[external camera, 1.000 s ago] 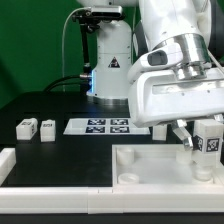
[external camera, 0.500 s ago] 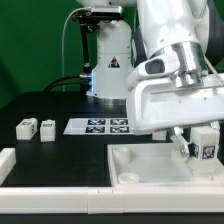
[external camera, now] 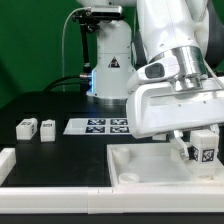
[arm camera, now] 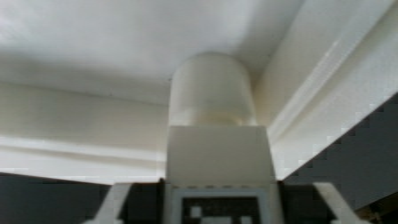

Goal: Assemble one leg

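Note:
My gripper [external camera: 204, 150] is shut on a leg [external camera: 207, 147], a stubby white block with a black-and-white tag, held upright over the exterior view's right part of the large white panel [external camera: 150, 163]. In the wrist view the leg [arm camera: 217, 110] sticks out from between my fingers [arm camera: 125, 205], its rounded end close to the panel [arm camera: 89, 110] near a raised edge. Two more legs [external camera: 26, 127] [external camera: 47, 128] stand on the dark table at the exterior view's left.
The marker board [external camera: 100, 126] lies behind the panel. A white L-shaped rim [external camera: 20, 170] runs along the front at the exterior view's left. A black-and-white stand [external camera: 108, 60] with a cable stands at the back.
The gripper has lowered the held leg a little toward the panel; over the last half second it hardly moved.

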You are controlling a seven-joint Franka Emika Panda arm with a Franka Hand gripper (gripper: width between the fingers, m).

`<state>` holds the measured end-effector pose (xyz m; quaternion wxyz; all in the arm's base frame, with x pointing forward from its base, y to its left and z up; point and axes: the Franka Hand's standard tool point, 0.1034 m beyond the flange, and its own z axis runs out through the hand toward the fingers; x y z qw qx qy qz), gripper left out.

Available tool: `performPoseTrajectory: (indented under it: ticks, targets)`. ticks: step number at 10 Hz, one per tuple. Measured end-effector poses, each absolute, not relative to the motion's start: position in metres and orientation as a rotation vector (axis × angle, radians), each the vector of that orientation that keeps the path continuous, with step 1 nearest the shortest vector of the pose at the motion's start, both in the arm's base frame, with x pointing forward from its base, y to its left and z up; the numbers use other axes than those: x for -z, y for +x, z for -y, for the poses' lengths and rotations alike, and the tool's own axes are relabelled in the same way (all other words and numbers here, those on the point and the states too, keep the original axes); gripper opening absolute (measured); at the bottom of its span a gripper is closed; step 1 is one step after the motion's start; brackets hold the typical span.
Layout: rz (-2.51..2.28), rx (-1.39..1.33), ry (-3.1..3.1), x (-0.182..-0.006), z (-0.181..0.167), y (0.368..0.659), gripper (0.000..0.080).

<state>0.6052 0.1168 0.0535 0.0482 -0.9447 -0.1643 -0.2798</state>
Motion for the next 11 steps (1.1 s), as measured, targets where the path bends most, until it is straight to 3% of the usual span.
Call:
performPoseTrajectory:
  ticks: [1,2,3,9,11]
  targets:
    - [0.501,0.850,-2.881,-0.053,-0.117,0.605,0.0477]
    - [0.501,0.849,-2.881,-0.053,-0.117,0.605,0.0477]
    - [0.501,0.849,-2.881,-0.053,-0.117,0.605,0.0615]
    - [0.496,0.849,-2.882,-0.054,-0.116,0.605,0.0649]
    - [0.473,0.874,-2.885,-0.074,-0.116,0.607,0.0649]
